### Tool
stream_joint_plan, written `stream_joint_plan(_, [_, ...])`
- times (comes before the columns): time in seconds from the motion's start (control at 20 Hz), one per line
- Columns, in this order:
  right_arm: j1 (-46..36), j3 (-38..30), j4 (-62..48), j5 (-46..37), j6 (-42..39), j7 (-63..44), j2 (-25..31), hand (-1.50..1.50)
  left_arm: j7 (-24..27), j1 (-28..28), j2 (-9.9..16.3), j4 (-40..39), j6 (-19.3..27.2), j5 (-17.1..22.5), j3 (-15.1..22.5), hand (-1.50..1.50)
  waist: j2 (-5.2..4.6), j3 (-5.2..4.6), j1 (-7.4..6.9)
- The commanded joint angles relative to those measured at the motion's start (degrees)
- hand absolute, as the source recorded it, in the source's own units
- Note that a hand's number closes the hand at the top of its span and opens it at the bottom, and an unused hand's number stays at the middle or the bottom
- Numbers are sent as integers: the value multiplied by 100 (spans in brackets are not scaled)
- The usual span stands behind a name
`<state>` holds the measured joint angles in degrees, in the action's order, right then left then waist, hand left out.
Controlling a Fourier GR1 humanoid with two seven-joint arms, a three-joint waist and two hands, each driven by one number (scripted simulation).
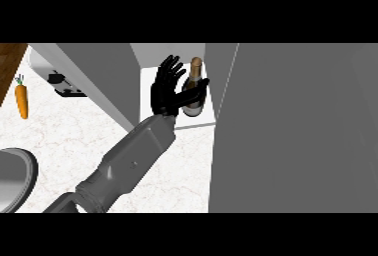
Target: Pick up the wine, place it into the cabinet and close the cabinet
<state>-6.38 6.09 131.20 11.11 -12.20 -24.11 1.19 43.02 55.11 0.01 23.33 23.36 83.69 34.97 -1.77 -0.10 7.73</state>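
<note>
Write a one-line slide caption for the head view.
Open hand beside the upright wine bottle inside the open cabinet, carrot on the counter.

I count one wine bottle (pixel 194 85) standing in the one cabinet (pixel 295 125). One carrot (pixel 22 100) on my counter (pixel 66 135), one toaster (pixel 65 85) beside it, one pan (pixel 15 175) at the edge, and just one hand (pixel 168 90) showing.

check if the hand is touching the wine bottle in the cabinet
Cannot tell. In the head view the hand is open beside the wine bottle, thumb overlapping its lower body, but neither contact nor a gap shows plainly.
</note>
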Motion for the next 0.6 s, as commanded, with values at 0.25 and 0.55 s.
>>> stream_joint_plan(0.25, [-26, 32, -16, 0, 25, -43, -16, -150, 118, 130, -1, -133, 217, 434, 326, -150, -14, 0, 14])
stream_joint_plan(0.55, [-97, -1, 86, 76, 32, -131, 19, -150, 114, 578, -1, -502, 578, 138, 729, -150, 5, 4, -52])
